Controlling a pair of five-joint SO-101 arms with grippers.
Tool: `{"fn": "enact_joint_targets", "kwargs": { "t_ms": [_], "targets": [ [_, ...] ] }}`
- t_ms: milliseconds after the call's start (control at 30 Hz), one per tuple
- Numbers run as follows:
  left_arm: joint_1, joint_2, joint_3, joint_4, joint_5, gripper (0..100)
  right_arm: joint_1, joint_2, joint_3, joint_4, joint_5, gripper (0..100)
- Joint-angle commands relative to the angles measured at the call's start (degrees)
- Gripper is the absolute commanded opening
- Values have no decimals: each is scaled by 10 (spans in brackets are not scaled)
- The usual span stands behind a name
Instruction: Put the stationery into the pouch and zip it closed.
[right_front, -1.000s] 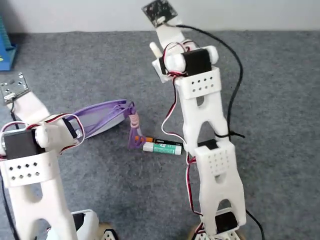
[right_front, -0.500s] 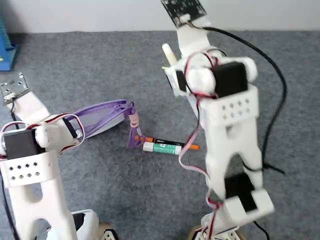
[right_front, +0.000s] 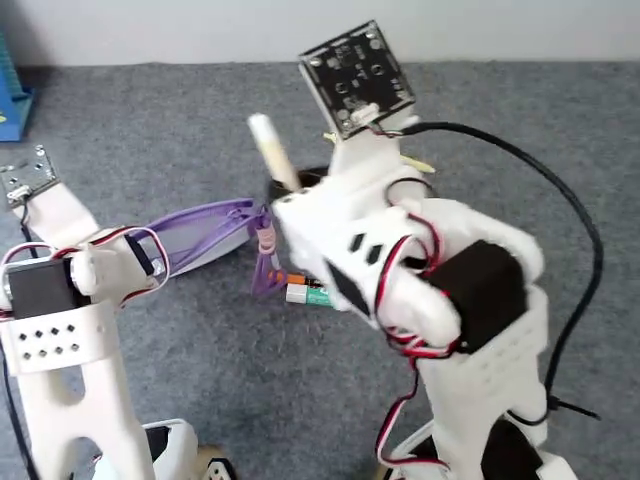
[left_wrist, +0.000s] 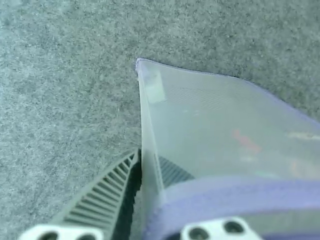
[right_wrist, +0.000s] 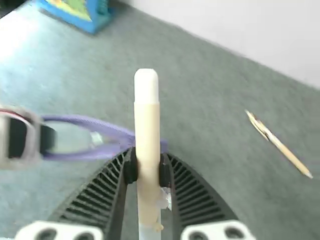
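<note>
Two grippers, both full. The left gripper (left_wrist: 141, 165) is clamped on one end of the pouch (left_wrist: 210, 125), with the clear wall standing between its jaws. The right gripper (right_wrist: 146, 167) pinches a cream stick (right_wrist: 146, 120) around its middle, raised over the carpet (right_front: 150, 120), near the pouch's zip-pull end and apart from it. A green tube (right_front: 303, 294) lies just beside that end, partly under the right arm. A pencil (right_wrist: 277, 144) lies well apart.

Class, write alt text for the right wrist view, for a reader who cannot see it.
The right gripper clamps a cream marker upright. Beyond it lies the purple-edged pouch, and a pencil rests apart on the grey carpet.
</note>
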Motion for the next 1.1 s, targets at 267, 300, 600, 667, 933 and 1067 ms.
{"fn": "enact_joint_targets", "kwargs": {
  "t_ms": [267,300,600,667,933,1067],
  "targets": [
    [1,6,-16,-11,15,13,-81,-18,156,-353,-46,8],
    [1,6,-16,-11,15,13,-81,-18,177,-390,-46,8],
    [1,6,-14,-11,15,13,-112,-18,327,-645,-41,8],
    [1,6,-14,-11,15,13,-116,-18,357,-672,-41,8],
    [1,6,-14,-11,15,13,-112,-91,506,-710,37,8],
    [1,6,-14,-11,15,13,-112,-195,611,-710,66,8]
  ]
}}
